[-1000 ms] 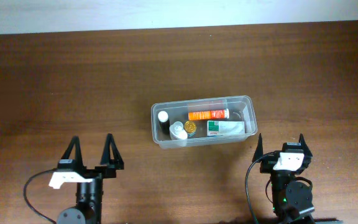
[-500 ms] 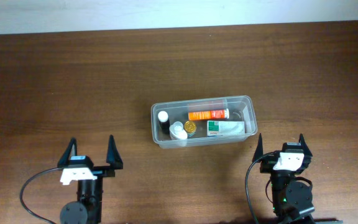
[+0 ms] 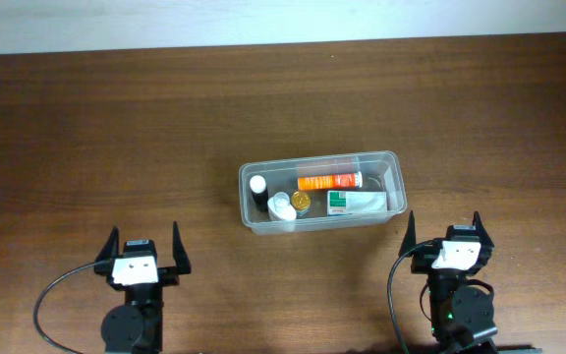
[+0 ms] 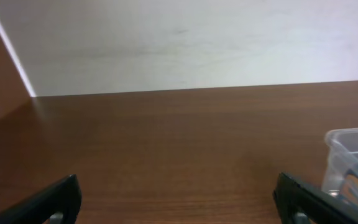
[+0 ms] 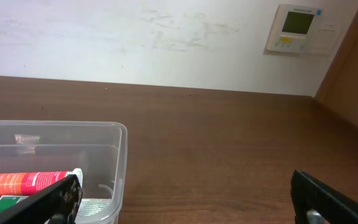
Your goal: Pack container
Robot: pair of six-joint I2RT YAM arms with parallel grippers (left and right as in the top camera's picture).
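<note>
The clear container (image 3: 248,180) stands at the table's middle. In it lie an orange tube (image 3: 328,182), a green and white box (image 3: 357,203), a dark bottle with a white cap (image 3: 258,187), a white-capped bottle (image 3: 282,207) and a small gold-lidded jar (image 3: 301,201). My left gripper (image 3: 143,244) is open and empty at the front left, well apart from the container. My right gripper (image 3: 442,230) is open and empty just in front of the container's right end. The container's corner shows in the left wrist view (image 4: 352,155) and in the right wrist view (image 5: 104,130), with the orange tube (image 5: 23,182).
The brown wooden table (image 3: 116,128) ends at a white wall (image 3: 263,20) along the far edge. A wall thermostat (image 5: 298,28) shows in the right wrist view. A black cable (image 3: 52,295) loops beside the left arm's base.
My left gripper has turned from slightly twisted to square to the front and shifted a little. The right gripper and the container have not moved.
</note>
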